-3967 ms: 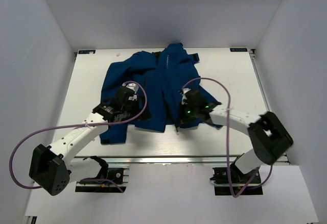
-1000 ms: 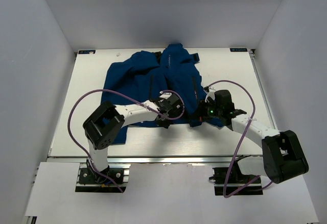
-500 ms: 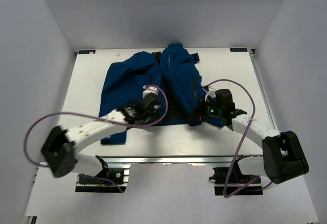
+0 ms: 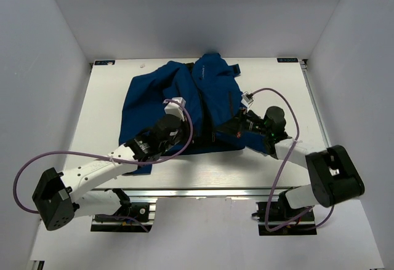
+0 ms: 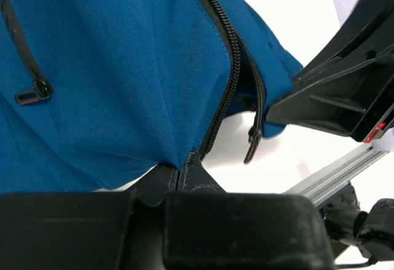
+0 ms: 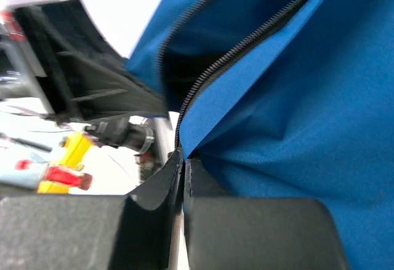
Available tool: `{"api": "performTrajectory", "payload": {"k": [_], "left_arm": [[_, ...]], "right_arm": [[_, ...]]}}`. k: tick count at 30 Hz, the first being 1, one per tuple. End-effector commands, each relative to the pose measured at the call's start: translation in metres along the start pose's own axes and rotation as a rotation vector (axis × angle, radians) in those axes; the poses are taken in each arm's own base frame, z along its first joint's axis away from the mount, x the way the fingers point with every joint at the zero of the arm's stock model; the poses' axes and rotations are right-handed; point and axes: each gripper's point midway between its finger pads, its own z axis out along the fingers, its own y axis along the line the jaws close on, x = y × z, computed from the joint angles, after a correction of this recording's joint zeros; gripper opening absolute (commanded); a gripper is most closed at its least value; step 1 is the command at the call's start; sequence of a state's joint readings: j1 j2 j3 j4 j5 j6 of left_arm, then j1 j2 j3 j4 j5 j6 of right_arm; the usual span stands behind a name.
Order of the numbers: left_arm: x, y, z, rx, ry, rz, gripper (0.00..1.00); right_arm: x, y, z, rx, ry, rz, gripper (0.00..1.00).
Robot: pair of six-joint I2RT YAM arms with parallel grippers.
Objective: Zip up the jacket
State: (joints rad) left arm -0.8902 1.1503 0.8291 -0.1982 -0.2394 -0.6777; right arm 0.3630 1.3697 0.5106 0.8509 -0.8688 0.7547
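Observation:
The royal-blue jacket (image 4: 184, 88) lies spread on the white table, its front open at the bottom. My left gripper (image 4: 194, 139) is shut on the lower hem of the left panel, right beside the dark zipper teeth (image 5: 225, 79). In the left wrist view the fabric corner runs into the closed left gripper (image 5: 182, 170), and a black zipper pull (image 5: 252, 144) hangs loose just to the right. My right gripper (image 4: 233, 128) is shut on the other panel's bottom edge. In the right wrist view its zipper teeth (image 6: 246, 41) run down into the pinched right gripper (image 6: 183, 159).
The two wrists are close together over the near hem; the right arm's black housing (image 5: 341, 95) fills the right of the left wrist view. A pocket zipper pull (image 5: 32, 93) lies on the left panel. The metal rail (image 4: 203, 193) borders the table's near edge.
The left arm has swung and stretched out, its wrist shifting up, right and slightly away from the near edge. The right wrist has moved up, drawing its panel's hem taut.

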Motion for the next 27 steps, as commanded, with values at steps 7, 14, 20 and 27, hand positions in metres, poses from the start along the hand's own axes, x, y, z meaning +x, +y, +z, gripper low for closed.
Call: {"api": "performTrajectory", "payload": {"k": [7,14,20,27], "left_arm": [[-0.034,-0.023,-0.007,0.158,-0.209,-0.123,0.00],[-0.035,-0.024,-0.012,0.191,-0.236,-0.202,0.00],[-0.036,-0.026,-0.013,0.188,-0.232,-0.288,0.00],[-0.034,-0.025,-0.013,0.188,-0.229,-0.311,0.00]], "right_arm": [[-0.009,0.049,-0.001,-0.279,-0.064,-0.043,0.00],[-0.003,0.033,0.012,-0.169,-0.054,-0.115,0.00],[-0.008,0.030,0.019,-0.116,-0.095,-0.149,0.00],[-0.010,0.037,0.025,-0.169,-0.105,-0.151,0.00]]}}
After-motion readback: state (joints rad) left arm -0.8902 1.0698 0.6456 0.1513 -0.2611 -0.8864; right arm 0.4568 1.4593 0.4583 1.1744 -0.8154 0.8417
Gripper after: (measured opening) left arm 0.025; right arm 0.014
